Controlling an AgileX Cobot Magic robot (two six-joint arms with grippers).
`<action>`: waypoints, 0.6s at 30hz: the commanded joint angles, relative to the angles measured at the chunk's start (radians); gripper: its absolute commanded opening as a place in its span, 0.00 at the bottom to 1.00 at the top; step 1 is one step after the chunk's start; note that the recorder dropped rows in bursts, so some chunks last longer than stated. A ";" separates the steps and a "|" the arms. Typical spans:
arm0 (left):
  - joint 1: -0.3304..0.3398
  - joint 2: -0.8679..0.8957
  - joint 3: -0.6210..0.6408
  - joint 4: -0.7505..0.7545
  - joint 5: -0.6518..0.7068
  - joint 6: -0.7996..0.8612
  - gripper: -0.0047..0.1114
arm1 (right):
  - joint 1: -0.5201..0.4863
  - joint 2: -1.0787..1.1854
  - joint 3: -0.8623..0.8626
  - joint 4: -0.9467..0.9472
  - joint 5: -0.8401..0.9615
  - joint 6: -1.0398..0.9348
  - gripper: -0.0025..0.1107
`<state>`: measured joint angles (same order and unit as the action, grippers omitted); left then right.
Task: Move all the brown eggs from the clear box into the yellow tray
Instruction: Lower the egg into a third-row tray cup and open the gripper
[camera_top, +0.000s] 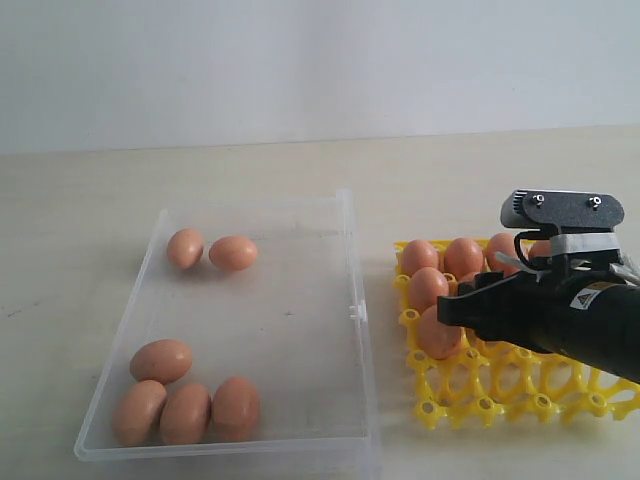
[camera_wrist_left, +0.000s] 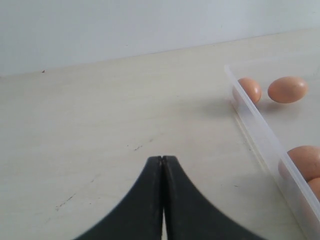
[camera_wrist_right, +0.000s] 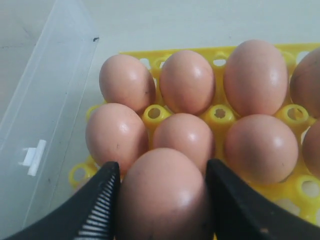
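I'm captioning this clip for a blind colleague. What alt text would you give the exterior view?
The robot's right hand grips a brown egg at the left edge of a yellow tray that already carries several eggs. To its left, a clear box holds six more eggs, two at the far end and four in the near left corner.

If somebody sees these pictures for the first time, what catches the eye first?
The right gripper clasps a brown egg at the partly filled yellow tray, on the right of the exterior view. On the left, six more eggs lie in the clear box.
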<state>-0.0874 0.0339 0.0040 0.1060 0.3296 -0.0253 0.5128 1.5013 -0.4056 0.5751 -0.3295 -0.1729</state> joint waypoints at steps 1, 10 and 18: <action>-0.003 0.001 -0.004 -0.001 -0.014 -0.004 0.04 | -0.004 0.032 0.002 -0.016 -0.033 0.001 0.02; -0.003 0.001 -0.004 -0.001 -0.014 -0.004 0.04 | -0.004 0.084 -0.021 -0.036 -0.056 0.025 0.02; -0.003 0.001 -0.004 -0.001 -0.014 -0.004 0.04 | -0.004 0.084 -0.021 -0.036 -0.066 0.027 0.03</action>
<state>-0.0874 0.0339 0.0040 0.1060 0.3296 -0.0253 0.5128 1.5839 -0.4215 0.5513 -0.3792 -0.1460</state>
